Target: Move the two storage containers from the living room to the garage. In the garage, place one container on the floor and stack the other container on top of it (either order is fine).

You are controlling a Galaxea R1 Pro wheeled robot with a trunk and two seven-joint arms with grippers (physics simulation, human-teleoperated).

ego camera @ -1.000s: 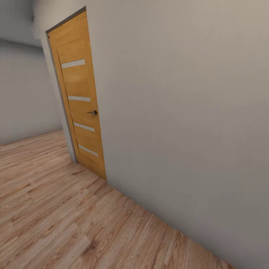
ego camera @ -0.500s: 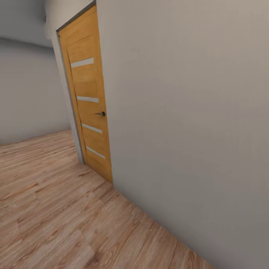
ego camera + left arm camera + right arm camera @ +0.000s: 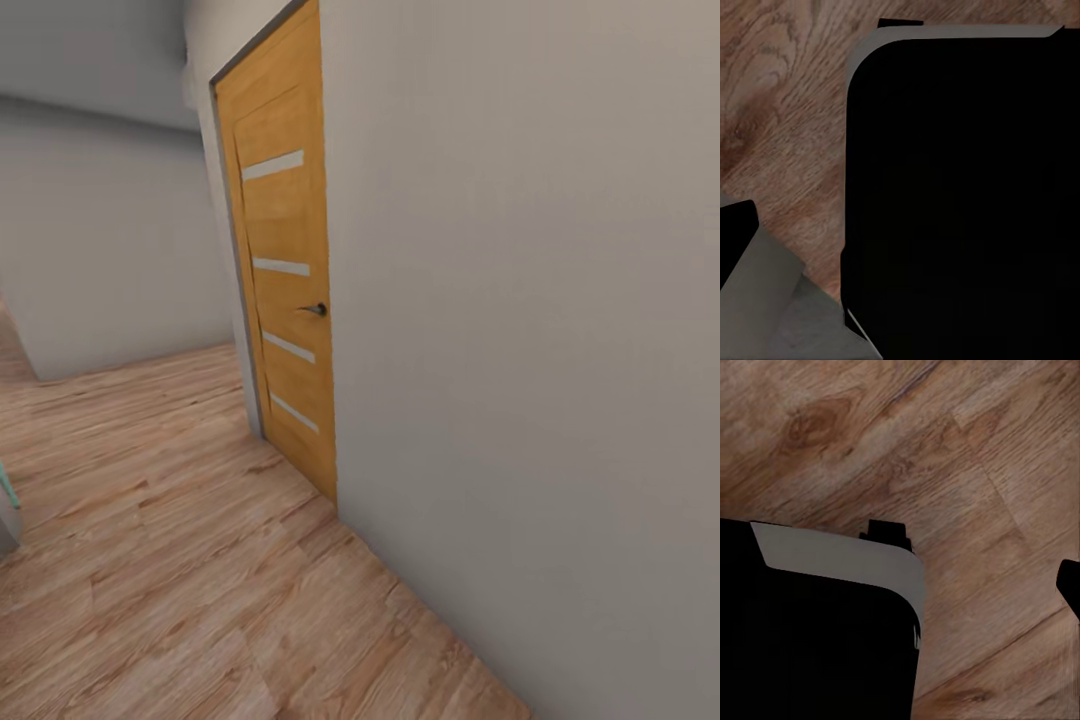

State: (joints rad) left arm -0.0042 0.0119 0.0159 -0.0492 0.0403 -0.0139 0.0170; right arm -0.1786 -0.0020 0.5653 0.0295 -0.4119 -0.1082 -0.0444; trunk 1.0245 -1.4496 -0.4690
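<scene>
Honey-wood door at twelve, plank floor under me

Wood planks, light and strongly grained, run from six o'clock up toward the door (image 3: 285, 290) in my head view. That door stands at about twelve o'clock: warm honey-coloured wood, four pale frosted strips across it, a small dark lever handle (image 3: 314, 310) on its right edge. It looks shut, set in a plain grey-white wall (image 3: 530, 330) that fills everything from one to five o'clock, smooth and matte. A second grey wall (image 3: 110, 250) closes the far end at ten o'clock. A sliver of something teal and grey (image 3: 6, 505) pokes in at nine o'clock; too little of it shows to name.

Neither storage container can be found in these pictures, so I cannot tell where they are.

Beneath my left wrist, a big black rounded-corner body with a grey rim (image 3: 960, 195) hangs over the plank floor (image 3: 787, 112). Beneath my right wrist, a similar black, grey-edged shape (image 3: 817, 622) sits above the same wood grain (image 3: 945, 450). How far either hand is open, or whether it carries anything, I cannot tell.
</scene>
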